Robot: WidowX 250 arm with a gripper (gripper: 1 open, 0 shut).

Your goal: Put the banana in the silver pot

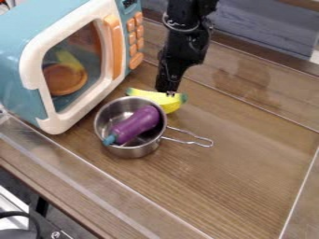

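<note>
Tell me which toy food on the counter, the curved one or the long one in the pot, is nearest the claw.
The yellow banana, behind the pot; the purple eggplant lies farther away.

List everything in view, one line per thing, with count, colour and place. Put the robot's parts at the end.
Toy microwave: one, teal and white with an orange handle and buttons, upper left
Toy food: yellow-orange, behind the microwave's window; exact count unclear
Pot: one, silver with a wire loop handle, on the table beside the microwave
Eggplant toy: one, purple, lying in the pot
Banana: one, yellow with a green tip, on the far side of the pot, not in it
Table: one, brown wood, under the pot
Cable: one, black, bottom left corner
Robot arm: one, black, top centre
Gripper: one, black, shut, at the banana; a firm grip cannot be confirmed
</note>
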